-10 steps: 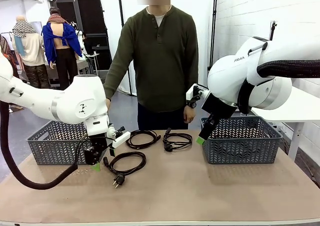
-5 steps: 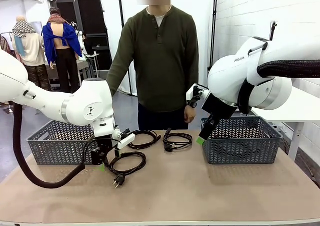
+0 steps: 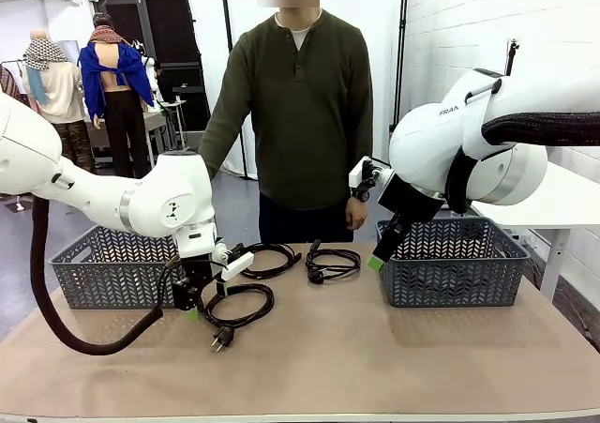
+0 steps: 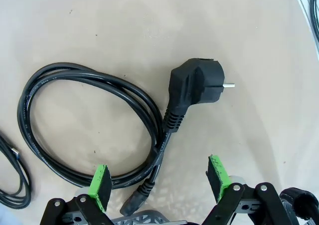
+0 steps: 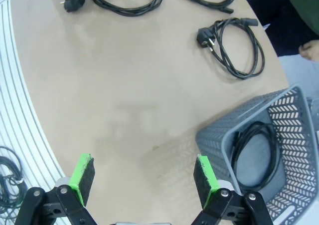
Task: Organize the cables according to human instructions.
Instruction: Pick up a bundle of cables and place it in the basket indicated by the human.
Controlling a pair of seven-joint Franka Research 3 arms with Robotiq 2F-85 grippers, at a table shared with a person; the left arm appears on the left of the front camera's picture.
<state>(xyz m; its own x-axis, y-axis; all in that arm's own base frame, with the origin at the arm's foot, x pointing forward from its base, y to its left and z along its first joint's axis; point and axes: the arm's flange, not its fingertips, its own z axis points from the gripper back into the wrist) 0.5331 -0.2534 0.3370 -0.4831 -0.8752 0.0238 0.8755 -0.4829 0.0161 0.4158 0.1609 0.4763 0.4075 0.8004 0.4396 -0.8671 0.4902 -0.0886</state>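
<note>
Two grey plastic lattice baskets stand on the tan table [image 3: 394, 367], one at each end. The right basket [image 5: 234, 116] holds one thin black cable [image 5: 255, 152], coiled flat on its floor. The left basket [image 3: 98, 271] shows from the front only through its patterned wall, and I cannot tell what lies inside.

Three more thin black coiled cables lie on the bare tabletop between the baskets. The nearest cable [image 4: 75, 85] lies close to the left basket, and its angled black mains plug [image 4: 195, 85] rests on the table just beside the loop, pins pointing away from it. The middle cable [image 3: 270, 259] lies farther back, and the third cable [image 3: 332, 262] is beside it, towards the right basket and in front of the person in the dark green top [image 3: 300, 104], who stands at the far side with arms down.

The left gripper [image 4: 158, 181] hangs low over the nearest cable, its green-padded fingers spread wide on either side of a strand and the small connector end. Whether it touches the cord, I cannot tell. The right gripper [image 5: 143, 175] hangs in the air by the near-left corner of the right basket, fingers wide apart and holding nothing.
</note>
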